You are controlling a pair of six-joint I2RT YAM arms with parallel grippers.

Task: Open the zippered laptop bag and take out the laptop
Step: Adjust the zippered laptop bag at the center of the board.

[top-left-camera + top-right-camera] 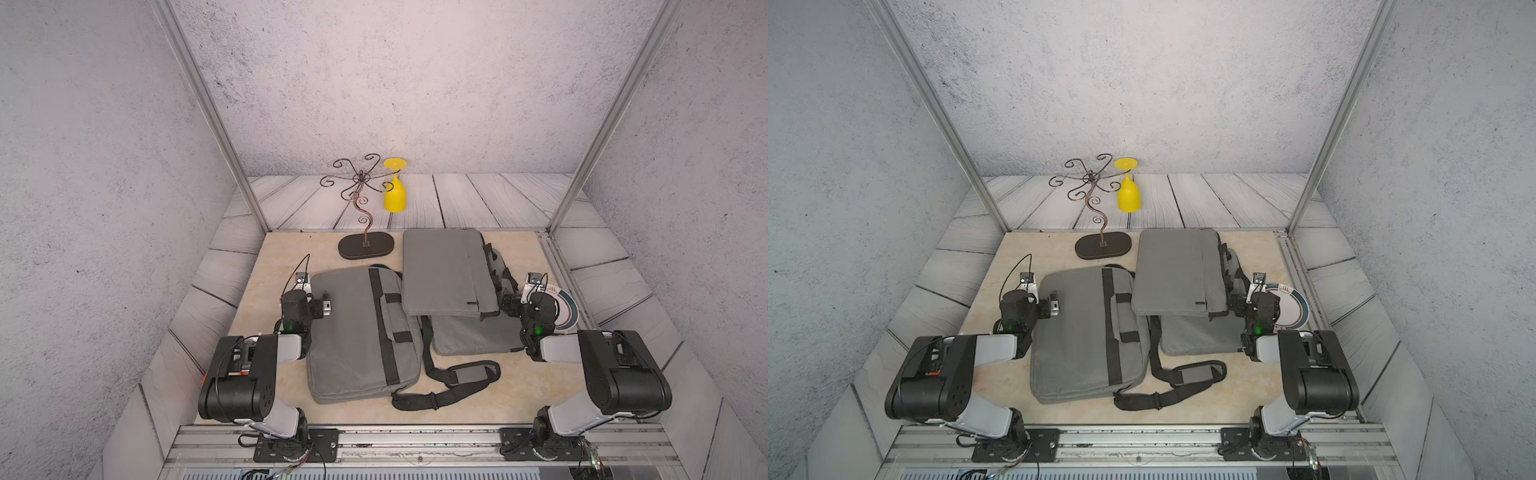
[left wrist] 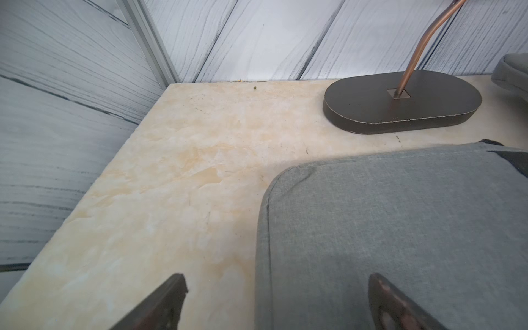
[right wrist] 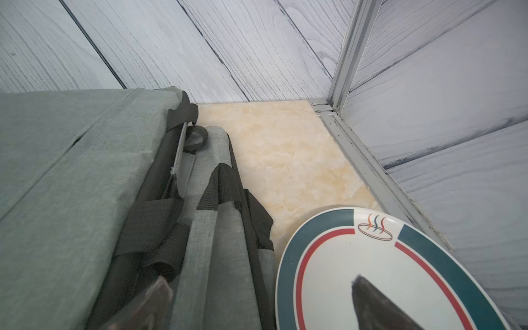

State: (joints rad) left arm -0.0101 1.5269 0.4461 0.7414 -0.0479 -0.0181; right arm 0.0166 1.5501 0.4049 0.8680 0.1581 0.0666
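Three grey laptop bags lie on the beige table; no laptop shows. The biggest one (image 1: 357, 340) (image 1: 1079, 340), with black straps, lies left of centre. A flat grey bag (image 1: 444, 270) (image 1: 1175, 270) rests on another grey bag (image 1: 469, 336) to the right. My left gripper (image 1: 326, 306) (image 1: 1054, 306) stands open at the big bag's left edge. In the left wrist view the left gripper (image 2: 277, 303) has one finger over the table and one over the bag (image 2: 400, 228). My right gripper (image 1: 509, 303) (image 3: 263, 303) stands open and empty between the lower bag's handles (image 3: 217, 228) and a plate.
A white plate (image 1: 567, 309) (image 3: 291, 257) with a teal and red rim lies at the right table edge, under the right wrist. A curly metal stand (image 1: 365, 245) (image 2: 400, 103) at the back holds an upside-down yellow glass (image 1: 395, 195). A black shoulder strap (image 1: 449, 382) trails towards the front.
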